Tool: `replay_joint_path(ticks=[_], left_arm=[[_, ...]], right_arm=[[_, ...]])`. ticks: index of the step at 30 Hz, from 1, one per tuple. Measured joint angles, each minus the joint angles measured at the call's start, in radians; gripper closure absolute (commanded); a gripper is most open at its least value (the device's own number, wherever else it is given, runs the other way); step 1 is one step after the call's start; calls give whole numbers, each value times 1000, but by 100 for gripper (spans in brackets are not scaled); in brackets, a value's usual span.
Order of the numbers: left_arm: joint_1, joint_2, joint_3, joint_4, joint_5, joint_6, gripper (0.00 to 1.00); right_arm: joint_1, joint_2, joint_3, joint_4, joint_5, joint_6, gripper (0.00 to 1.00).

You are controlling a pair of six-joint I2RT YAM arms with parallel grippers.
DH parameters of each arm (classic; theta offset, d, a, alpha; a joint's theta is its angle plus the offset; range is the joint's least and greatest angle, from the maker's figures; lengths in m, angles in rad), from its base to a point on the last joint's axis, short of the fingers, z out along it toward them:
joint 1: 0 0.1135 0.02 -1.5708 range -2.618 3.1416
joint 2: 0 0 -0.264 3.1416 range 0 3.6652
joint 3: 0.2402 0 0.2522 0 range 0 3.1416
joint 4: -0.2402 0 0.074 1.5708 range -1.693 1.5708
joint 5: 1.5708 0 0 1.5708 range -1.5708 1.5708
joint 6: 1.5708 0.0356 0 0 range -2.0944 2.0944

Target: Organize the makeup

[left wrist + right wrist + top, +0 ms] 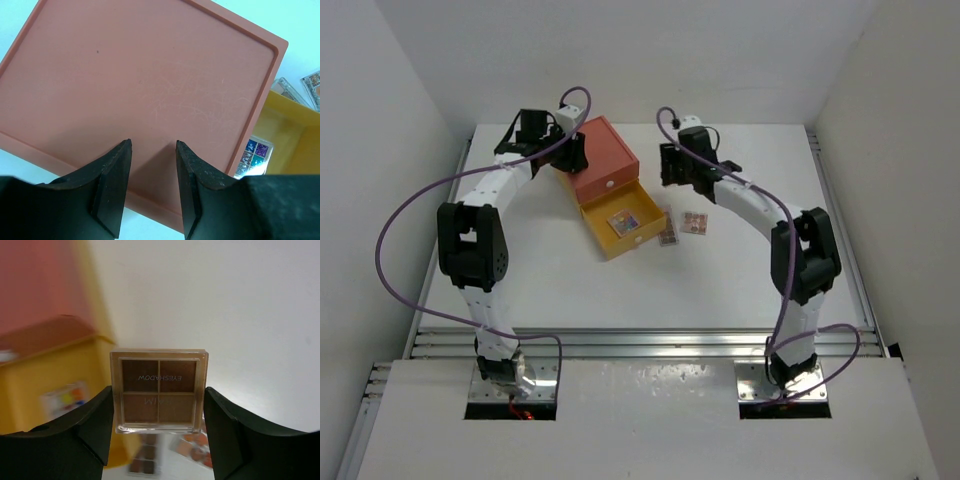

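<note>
Right pincer (158, 392): closed against both side edges of a square brown four-pan eyeshadow palette (159, 371) in a clear case, which is held upright and raised off the white worktop (570, 285).
Left pincer (152, 146): held partly open with nothing between its fingers, poised over the lid of a flat orange rectangular box (140, 75).
Yellow drawer (598, 225): drawn out of the orange box toward the near side; a multicoloured eyeshadow palette (623, 222) is laid flat inside it.
Loose palettes: a pinkish-brown palette (668, 237) is seen on the worktop just beside the drawer's right corner, and an orange-toned palette (695, 222) is set near it, further right.
Arms: both are stretched toward the far half of the worktop, the left at the box, the right just to its right.
</note>
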Motion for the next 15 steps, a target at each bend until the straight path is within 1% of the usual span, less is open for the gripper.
replay_joint_path(ticks=[2,5,6,8,10,12,13,14,15], left_arm=[[1,0,0,0,0,0,53],[1,0,0,0,0,0,53],[1,0,0,0,0,0,53],[1,0,0,0,0,0,53],[1,0,0,0,-1,0,53],[2,0,0,0,-2,0,53],[2,0,0,0,-3,0,53],[2,0,0,0,-3,0,53],[2,0,0,0,-3,0,53]], right_arm=[[64,-29,3,67,-40,-32,92],[156,-14,13,115,-101,-61,90],[185,9,24,115,-120,-65,89],[221,67,46,114,-152,-64,89],[239,129,66,105,-166,-63,85],[248,193,82,91,-179,-63,73],[250,223,95,77,-183,-63,64],[252,247,105,66,-189,-62,52],[253,267,113,54,-193,-62,46]])
